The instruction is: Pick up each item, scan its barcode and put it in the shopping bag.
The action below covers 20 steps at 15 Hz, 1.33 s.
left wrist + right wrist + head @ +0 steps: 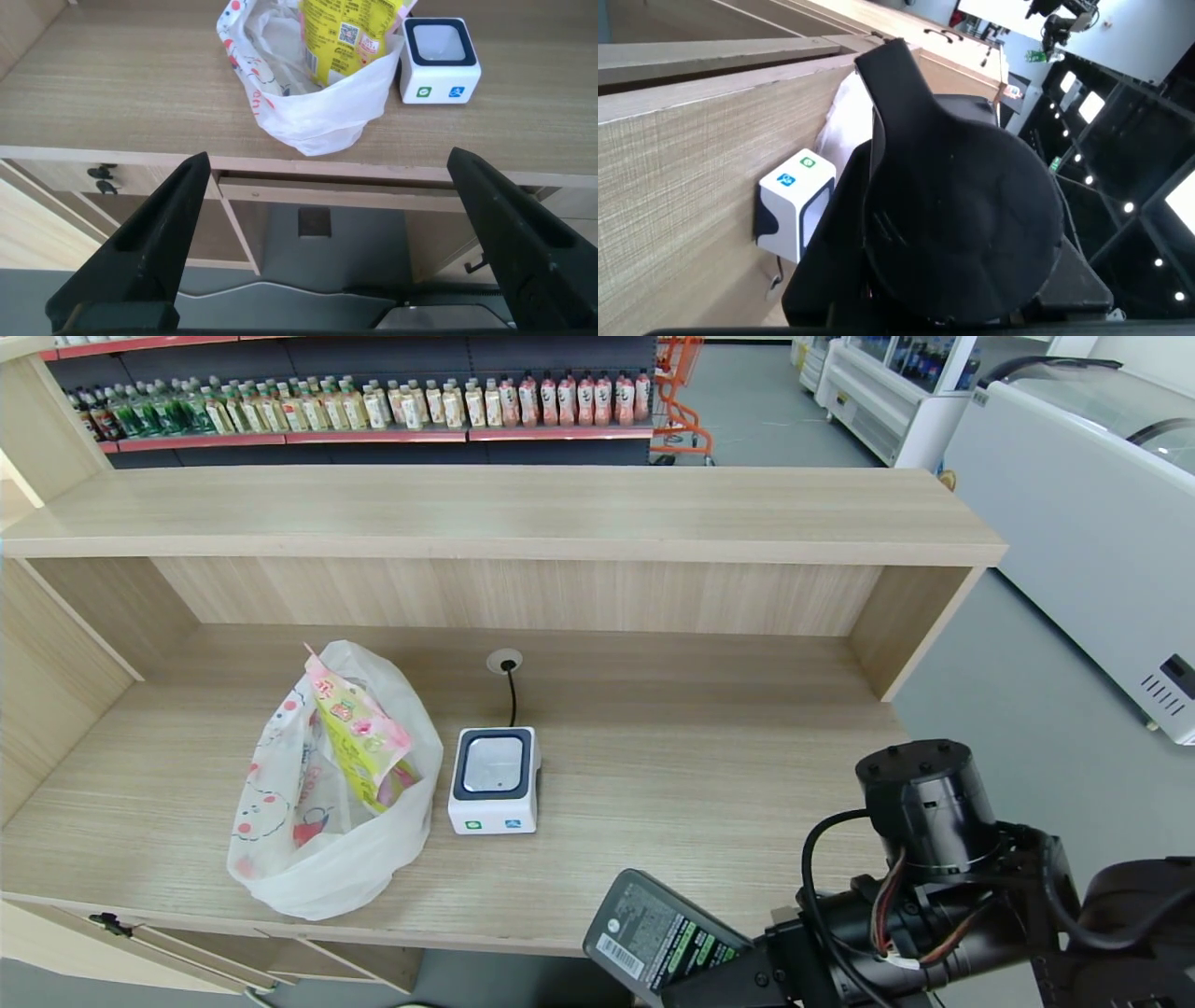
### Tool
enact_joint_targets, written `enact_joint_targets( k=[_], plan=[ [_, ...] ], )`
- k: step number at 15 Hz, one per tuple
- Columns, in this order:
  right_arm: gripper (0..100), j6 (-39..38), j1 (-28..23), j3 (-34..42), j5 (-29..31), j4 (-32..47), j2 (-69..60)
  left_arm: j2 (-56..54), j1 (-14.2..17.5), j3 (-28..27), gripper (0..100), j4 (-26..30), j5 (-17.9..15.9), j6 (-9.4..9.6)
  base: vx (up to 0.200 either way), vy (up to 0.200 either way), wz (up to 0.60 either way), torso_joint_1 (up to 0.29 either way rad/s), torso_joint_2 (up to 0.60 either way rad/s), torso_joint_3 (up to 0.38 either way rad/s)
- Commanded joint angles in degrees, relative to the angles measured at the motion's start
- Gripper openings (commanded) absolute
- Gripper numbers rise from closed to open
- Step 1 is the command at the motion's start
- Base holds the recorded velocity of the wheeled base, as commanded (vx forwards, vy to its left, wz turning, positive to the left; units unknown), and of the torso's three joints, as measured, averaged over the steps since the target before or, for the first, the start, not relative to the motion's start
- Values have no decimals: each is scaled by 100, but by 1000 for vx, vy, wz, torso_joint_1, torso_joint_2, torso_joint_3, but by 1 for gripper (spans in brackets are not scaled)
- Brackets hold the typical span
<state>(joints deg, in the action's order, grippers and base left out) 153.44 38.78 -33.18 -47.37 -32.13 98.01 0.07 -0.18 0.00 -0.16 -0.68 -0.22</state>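
Now, at the checkout, my right gripper (747, 963) is closed on one end of a dark grey packet (653, 933), which sits nearer to me than the barcode scanner (495, 779) and off to its right, over the front edge of the wooden counter (700, 784). The packet looks flat, light and fairly stiff. Its skin seems smooth and could slip in a loose pinch, so I judge an end grip the right hold, because it leaves the white barcode label clear. That label faces up towards the head camera, while the scanner's window also faces up. My reading is that the packet will need turning over before it passes above the glass. My left gripper (329, 163) hangs with its fingers spread wide and holds nothing. It is below the counter's edge, in front of the drawer fronts (318, 201), nearer me than the scanner and to its left. A white printed shopping bag (317, 840) slumps just to the left of the scanner with its mouth open, and a yellow-and-pink snack pouch (359, 737) already stands inside it. The bag is thin and soft, so I expect it to give way if nudged. A black cable (511, 695) runs from the back of the scanner to a port in the counter. Beyond the scanner rise a raised wooden ledge (504, 513), then a shelf of bottled drinks (373, 406) and an orange shopping trolley (681, 392). White chest freezers (1074, 523) stand well to the scanner's right.
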Motion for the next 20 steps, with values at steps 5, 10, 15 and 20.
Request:
enact_joint_targets(
  k=[5, 10, 15, 20],
  plan=[
    [0, 1, 16, 14, 0, 5, 7, 1, 1, 0, 100, -2, -2, -4, 0, 0, 0, 0, 0, 0],
    [0, 1, 25, 49, -9, 5, -10, 1, 1, 0, 100, -2, -2, -4, 0, 0, 0, 0, 0, 0],
    [0, -95, 25, 40, -18, -3, 7, 1, 1, 0, 100, -2, -2, -4, 0, 0, 0, 0, 0, 0],
    [0, -201, 25, 14, -141, 5, 34, 1, 1, 0, 100, -2, -2, -4, 0, 0, 0, 0, 0, 0]
  ],
)
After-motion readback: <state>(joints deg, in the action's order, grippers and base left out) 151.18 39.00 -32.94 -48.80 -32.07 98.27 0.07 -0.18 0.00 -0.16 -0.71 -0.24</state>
